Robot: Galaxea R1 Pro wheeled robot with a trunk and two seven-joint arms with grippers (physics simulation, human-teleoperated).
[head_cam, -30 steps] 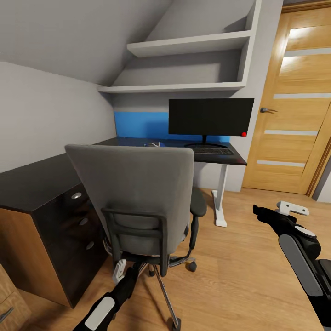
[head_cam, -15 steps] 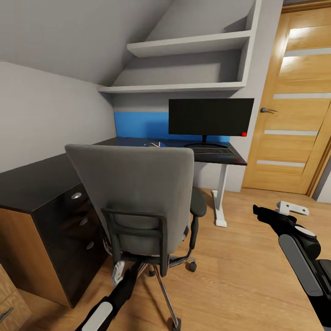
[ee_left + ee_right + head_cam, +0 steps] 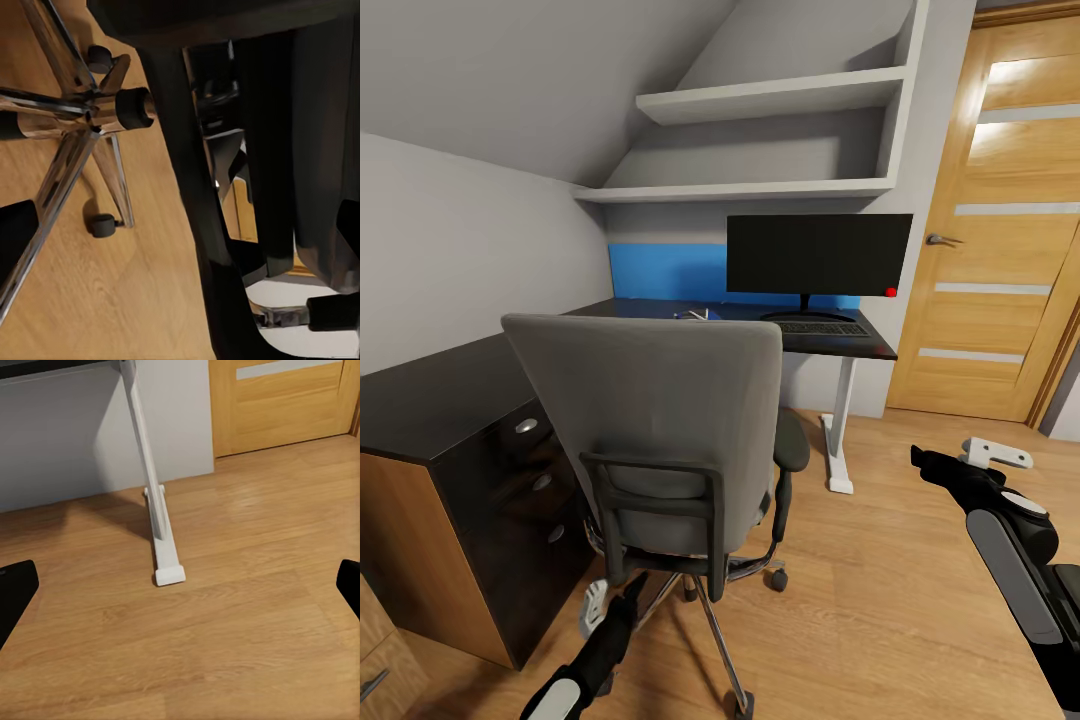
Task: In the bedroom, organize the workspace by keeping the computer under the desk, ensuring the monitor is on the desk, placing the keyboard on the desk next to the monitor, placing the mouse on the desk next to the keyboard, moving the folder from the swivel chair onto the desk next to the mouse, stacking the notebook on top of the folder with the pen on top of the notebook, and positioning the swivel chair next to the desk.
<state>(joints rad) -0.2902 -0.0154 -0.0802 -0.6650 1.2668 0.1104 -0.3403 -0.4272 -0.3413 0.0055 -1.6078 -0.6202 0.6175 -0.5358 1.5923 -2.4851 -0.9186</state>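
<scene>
With both pincers wide and empty, the left pincer [image 3: 594, 603] under the chair [image 3: 660, 430] risks snagging its base [image 3: 97, 112].

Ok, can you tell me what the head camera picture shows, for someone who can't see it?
A grey swivel chair stands with its back to the camera before a dark desk holding a monitor and keyboard. The left claw is low behind the chair base; the right claw hovers over wooden floor near a door.
</scene>
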